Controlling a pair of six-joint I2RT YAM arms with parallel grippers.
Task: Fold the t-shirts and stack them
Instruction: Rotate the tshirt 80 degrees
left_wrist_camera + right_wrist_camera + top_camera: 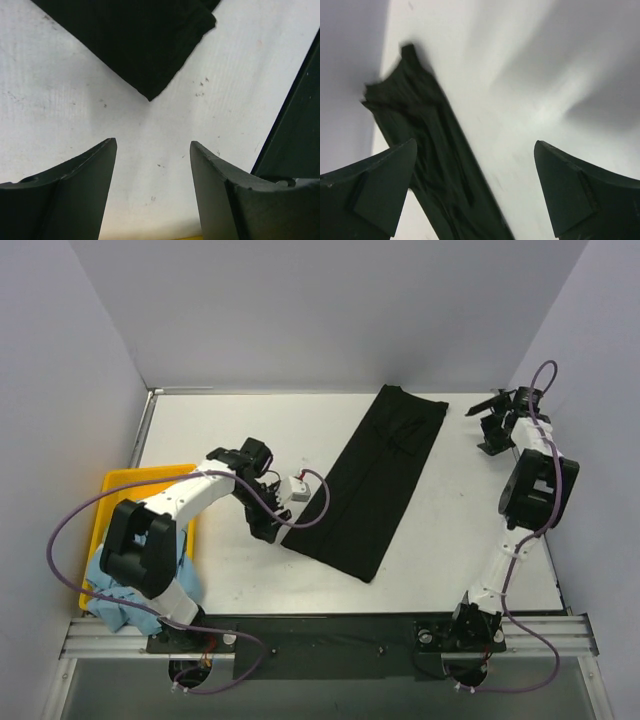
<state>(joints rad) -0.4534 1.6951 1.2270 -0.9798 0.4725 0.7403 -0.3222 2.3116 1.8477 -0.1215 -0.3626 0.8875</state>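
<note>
So I've got left gripper [152, 145] wide, empty, by near corner of black t-shirt [375, 485]; right gripper [475, 145] wide, empty, far right; light blue t-shirt [110, 595] on yellow tray [130, 485]

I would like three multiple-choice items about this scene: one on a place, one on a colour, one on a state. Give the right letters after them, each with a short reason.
1. Where does the black t-shirt lie?
A. in a heap at the near edge
B. flat on the table, diagonally
C. hung on the back wall

2. What colour is the cloth at the yellow tray?
A. light blue
B. red
C. green

3. How do the jaws of the left gripper stand?
A. shut on the shirt
B. shut on nothing
C. open, holding nothing

1 B: the top view shows it as a long strip across the table.
2 A: the light blue t-shirt shows at the tray's near end.
3 C: the left wrist view shows bare table between them.
</note>
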